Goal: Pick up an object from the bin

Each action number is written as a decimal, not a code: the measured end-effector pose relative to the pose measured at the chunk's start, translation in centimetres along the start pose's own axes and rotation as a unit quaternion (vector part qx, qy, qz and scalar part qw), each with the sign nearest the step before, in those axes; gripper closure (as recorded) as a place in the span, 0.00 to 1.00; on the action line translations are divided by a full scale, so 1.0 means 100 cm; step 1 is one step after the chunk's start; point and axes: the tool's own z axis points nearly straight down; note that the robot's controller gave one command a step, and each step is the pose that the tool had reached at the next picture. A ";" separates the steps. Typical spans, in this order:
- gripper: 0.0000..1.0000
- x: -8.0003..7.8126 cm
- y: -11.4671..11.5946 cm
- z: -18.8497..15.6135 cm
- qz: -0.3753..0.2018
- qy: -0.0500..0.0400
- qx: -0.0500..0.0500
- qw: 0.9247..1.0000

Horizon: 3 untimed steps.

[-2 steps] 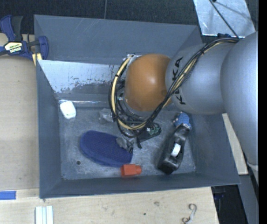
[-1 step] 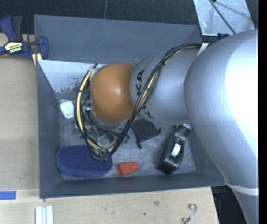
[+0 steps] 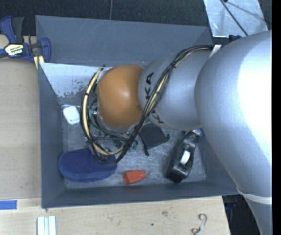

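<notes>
kuka-lettered arm point(image 3: 189, 97) over grey bin point(image 3: 130, 33)

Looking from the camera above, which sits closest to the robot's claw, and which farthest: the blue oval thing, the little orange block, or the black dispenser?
1. Blue oval pad, lower left of the bin, just beside the gripper.
2. Orange block, lower middle, a bit further off.
3. Black dispenser, lower right, farthest.

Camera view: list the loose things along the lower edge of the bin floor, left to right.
dark blue oval object → orange-red block → black tape dispenser
</notes>
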 end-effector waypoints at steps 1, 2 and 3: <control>1.00 0.005 0.008 -0.148 0.017 -0.003 0.000 1.000; 0.00 0.006 0.008 -0.143 0.018 0.001 -0.001 1.000; 0.00 0.031 0.032 -0.043 -0.049 0.005 -0.002 0.999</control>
